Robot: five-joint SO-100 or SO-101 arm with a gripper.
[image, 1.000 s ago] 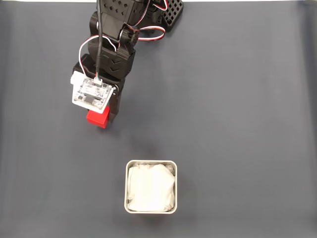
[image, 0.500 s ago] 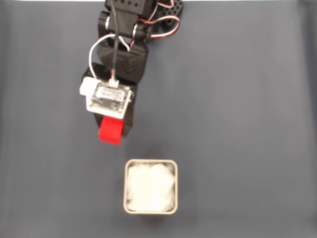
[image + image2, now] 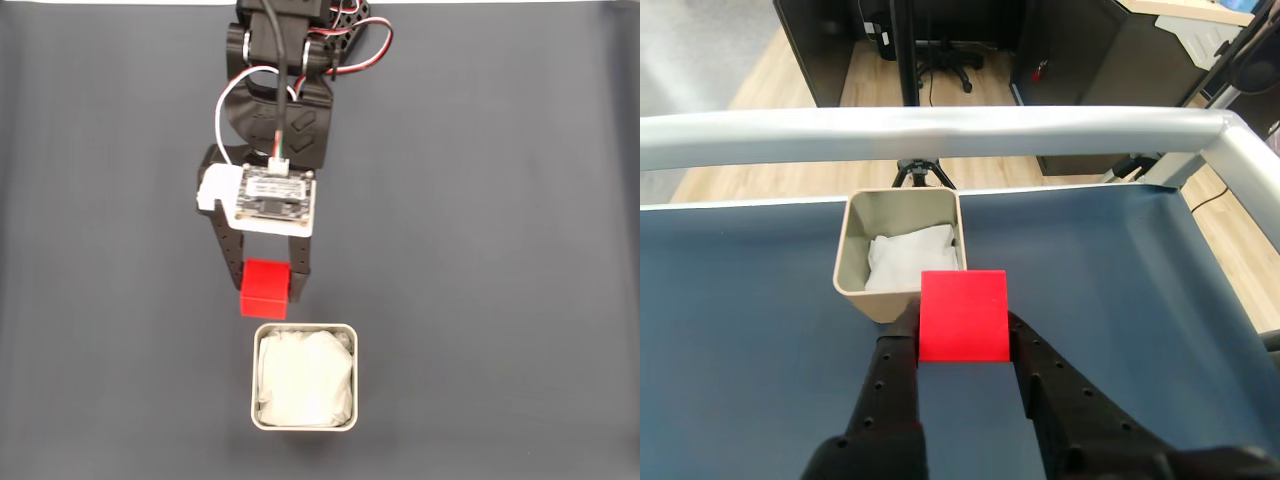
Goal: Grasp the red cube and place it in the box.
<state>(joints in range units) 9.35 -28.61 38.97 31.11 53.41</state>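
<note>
Clamped between both jaws of the gripper (image 3: 267, 292) and lifted off the table, the red cube (image 3: 265, 288) hangs just short of the box (image 3: 354, 378), so the carrying step is in hand and the next move needs a little more reach forward before release.

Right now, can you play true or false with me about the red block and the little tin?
1. The gripper is holding the red cube. True.
2. The red cube is already inside the box. False: in the fixed view it sits just short of the box's near rim, between the fingers.
3. The box has something white inside. True: a crumpled white lining.
4. The box is lying upside down. False: its open side faces up.
5. The mat under everything is bright yellow. False: it is dark grey-blue.
</note>
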